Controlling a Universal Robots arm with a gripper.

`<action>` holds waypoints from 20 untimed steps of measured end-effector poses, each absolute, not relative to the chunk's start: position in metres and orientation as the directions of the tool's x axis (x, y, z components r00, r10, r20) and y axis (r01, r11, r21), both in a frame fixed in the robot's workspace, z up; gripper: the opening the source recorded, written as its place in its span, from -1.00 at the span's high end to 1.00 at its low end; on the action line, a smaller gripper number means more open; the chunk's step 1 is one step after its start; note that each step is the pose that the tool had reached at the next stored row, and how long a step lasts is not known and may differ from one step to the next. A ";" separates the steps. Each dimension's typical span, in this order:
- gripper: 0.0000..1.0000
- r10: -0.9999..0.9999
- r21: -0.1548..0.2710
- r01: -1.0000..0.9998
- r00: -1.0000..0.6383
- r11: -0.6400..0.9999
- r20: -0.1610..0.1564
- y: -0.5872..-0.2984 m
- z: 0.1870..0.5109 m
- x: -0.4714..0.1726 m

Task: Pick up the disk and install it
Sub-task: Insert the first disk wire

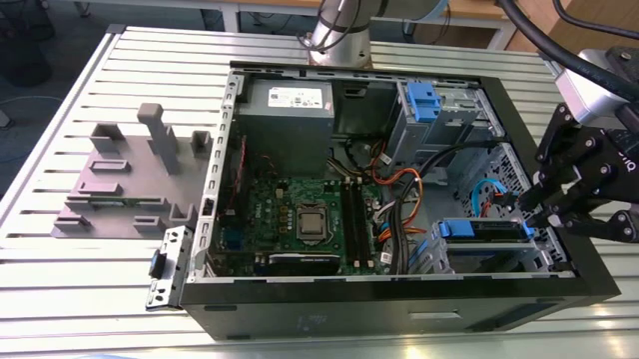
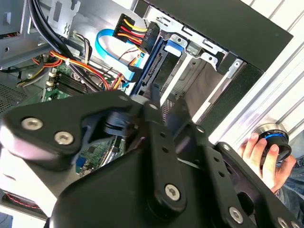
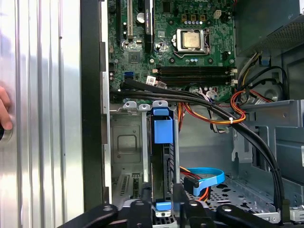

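Now the gripper [image 1: 534, 213] hangs over the open computer case [image 1: 399, 299], at the side toward the exterior view's right, just above the lower drive bay [image 1: 489, 258]. The disk [image 1: 486, 229] sits in this bay, standing on its edge between the grey metal walls, and its blue rail shows on top. In the first wrist view the disk [image 3: 162, 156] is seen as a dark narrow slab with a blue tab at each end, and the two black fingers [image 3: 141, 211] stand on both sides of its near end, very close to it. I cannot tell if they press on the disk or are only beside it.

In the second wrist view the black gripper body [image 2: 142, 156] covers most of the bay, and behind it are the blue edge of the disk [image 2: 151, 71], a flat light-blue cable [image 2: 107, 47] and a bundle of red, yellow and black wires [image 2: 133, 26]. A person's hand [image 2: 263, 156] holds a round black knob [image 2: 274, 140] on the metal table [image 1: 90, 269], outside the case.

On the table, toward the exterior view's left, stands a grey slotted holder [image 1: 130, 183]. Inside the case lie the green main board [image 1: 299, 217] and a second blue bracket [image 1: 423, 101] on the upper bay.
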State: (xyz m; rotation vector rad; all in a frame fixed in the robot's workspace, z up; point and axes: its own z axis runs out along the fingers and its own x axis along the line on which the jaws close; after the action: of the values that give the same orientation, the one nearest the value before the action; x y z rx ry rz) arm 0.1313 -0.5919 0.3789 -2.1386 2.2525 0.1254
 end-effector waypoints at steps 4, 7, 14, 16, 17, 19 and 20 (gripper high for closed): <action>0.06 -0.995 0.036 -0.998 -0.053 0.050 -0.079 -0.592 0.379 0.131; 0.06 -0.995 0.036 -0.998 -0.053 0.050 -0.079 -0.592 0.379 0.131; 0.06 -0.995 0.036 -0.998 -0.053 0.050 -0.079 -0.592 0.379 0.132; 0.06 -0.995 0.036 -0.998 -0.053 0.050 -0.080 -0.592 0.378 0.133; 0.06 -0.995 0.036 -0.998 -0.053 0.050 -0.080 -0.592 0.378 0.133; 0.06 -0.995 0.036 -0.998 -0.053 0.050 -0.079 -0.592 0.378 0.134; 0.06 -0.995 0.036 -0.998 -0.053 0.050 -0.080 -0.592 0.378 0.134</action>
State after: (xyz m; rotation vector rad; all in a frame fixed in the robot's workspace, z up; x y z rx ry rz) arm 0.1342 -0.5919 0.3782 -2.1385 2.2524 0.1255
